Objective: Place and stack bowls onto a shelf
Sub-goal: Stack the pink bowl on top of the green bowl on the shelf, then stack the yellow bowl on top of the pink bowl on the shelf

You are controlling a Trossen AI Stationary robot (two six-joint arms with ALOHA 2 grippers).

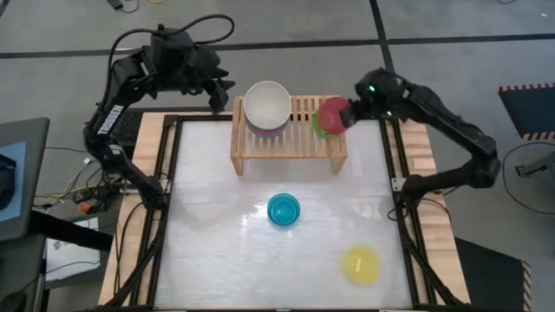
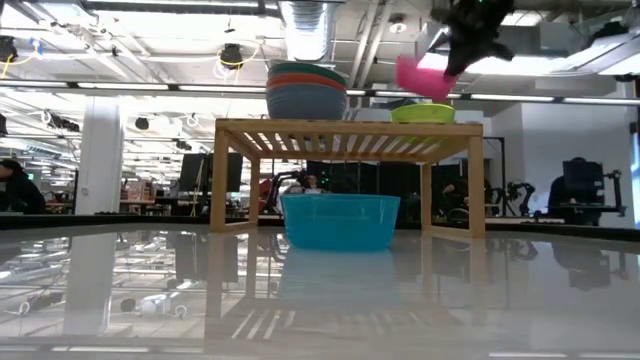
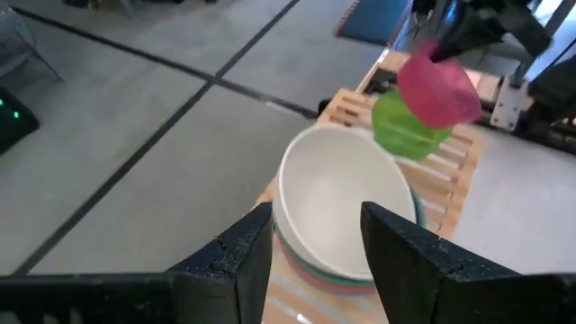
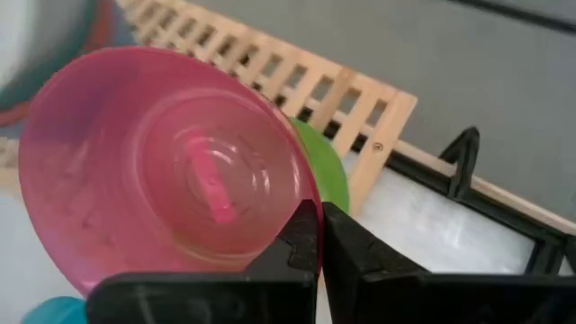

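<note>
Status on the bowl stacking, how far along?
Done: stack of large bowls, cream-white on top, and the small lime bowl on the light-wood slatted shelf. In hand: right gripper holds the magenta bowl above the lime one. Left: cyan bowl, yellow bowl.

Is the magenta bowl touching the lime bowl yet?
Apart. The low view shows the magenta bowl, held tilted by the right gripper, above the lime bowl.

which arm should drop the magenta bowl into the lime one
Right. Its gripper is already shut on the magenta bowl, tilted just above the lime bowl on the shelf. The left gripper is empty, jaws open, left of the big-bowl stack at the shelf's other end.
</note>
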